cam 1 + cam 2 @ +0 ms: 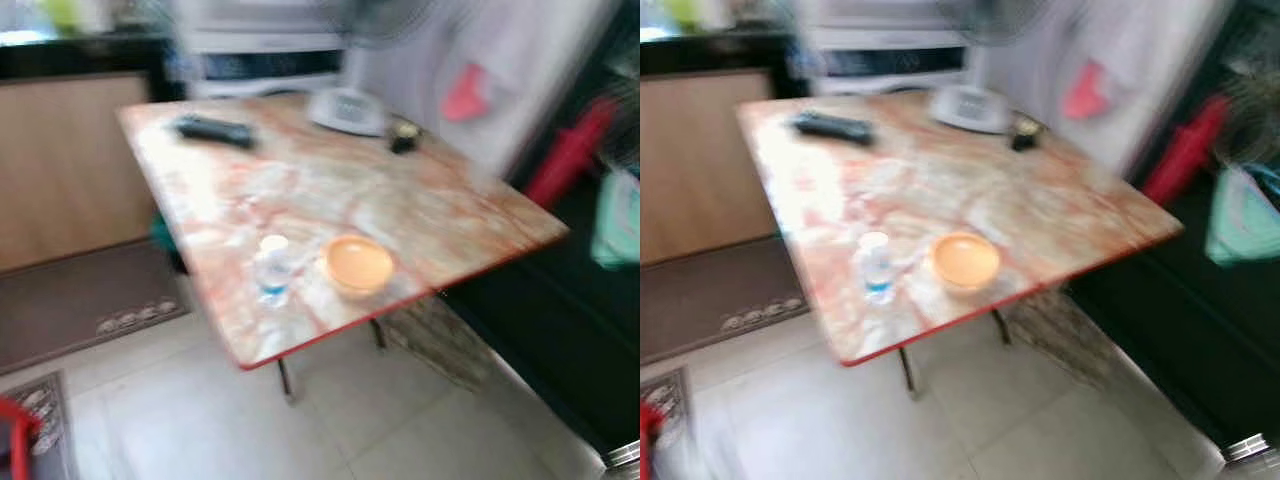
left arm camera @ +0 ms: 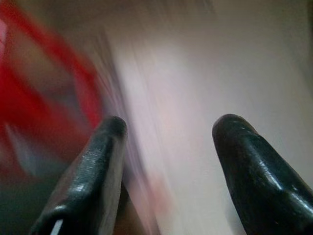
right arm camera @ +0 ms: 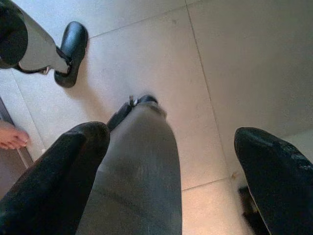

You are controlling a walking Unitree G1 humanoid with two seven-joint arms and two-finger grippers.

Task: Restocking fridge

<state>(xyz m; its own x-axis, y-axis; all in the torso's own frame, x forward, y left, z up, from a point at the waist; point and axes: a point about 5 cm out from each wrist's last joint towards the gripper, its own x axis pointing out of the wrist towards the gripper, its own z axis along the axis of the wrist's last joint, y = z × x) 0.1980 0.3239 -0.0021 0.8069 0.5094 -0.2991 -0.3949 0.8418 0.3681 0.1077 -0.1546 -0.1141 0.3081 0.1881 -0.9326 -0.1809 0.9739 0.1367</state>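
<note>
Head camera, left eye: a marble-patterned table with a red edge stands on pale floor tiles, the frame blurred. Near the table's front edge a small clear water bottle with a white cap and a blue label (its writing too blurred to read) stands upright just beside an orange bowl. Toward the far side lie a thick black cylinder, a white round object and a small dark item. A brown doormat lies on the floor at the robot's left, beside a wooden cabinet front. A dark open compartment, possibly the fridge, fills the robot's right, with a red object at its edge.

Right eye: the same scene, the bottle and bowl again side by side near the table's front edge, well apart from the dark compartment.

Left wrist: the left gripper hangs with its two black fingers spread apart and nothing between them, over a smeared background of red and pale tones.

Right wrist: the right gripper also has its fingers spread wide and empty, above floor tiles; the robot's own grey leg and black foot show below, and a person's bare toes appear at the frame's edge.
</note>
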